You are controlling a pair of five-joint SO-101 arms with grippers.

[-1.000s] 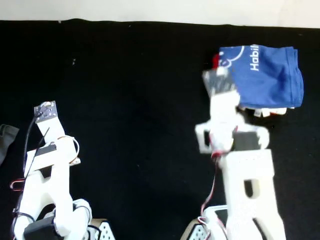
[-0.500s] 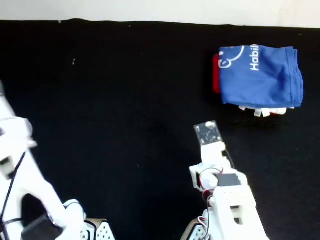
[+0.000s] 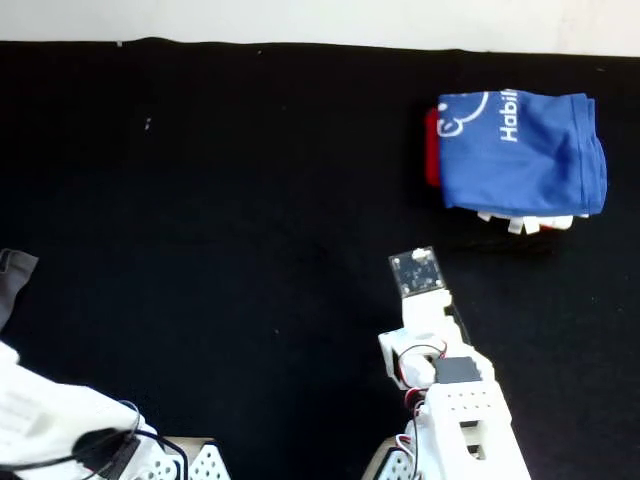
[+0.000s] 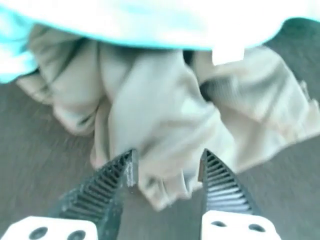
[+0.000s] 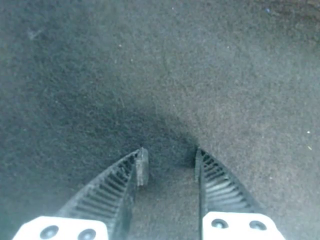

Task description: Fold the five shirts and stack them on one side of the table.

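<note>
On the black table (image 3: 250, 150), the right gripper (image 5: 168, 170), open and empty, has drawn back from the blue-topped stack (image 3: 520, 150) at far right, while the left gripper (image 4: 167, 167), fingers parted and holding nothing, has swung over a crumpled grey shirt (image 4: 150, 115), likely next.

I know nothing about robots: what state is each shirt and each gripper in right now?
Blue shirt: folded, on top of the stack.
Red shirt: folded, under the blue one, one edge peeking out.
Grey shirt: crumpled, not folded yet.
Left gripper: open, just over the grey shirt.
Right gripper: open, empty, above the bare black table.
</note>
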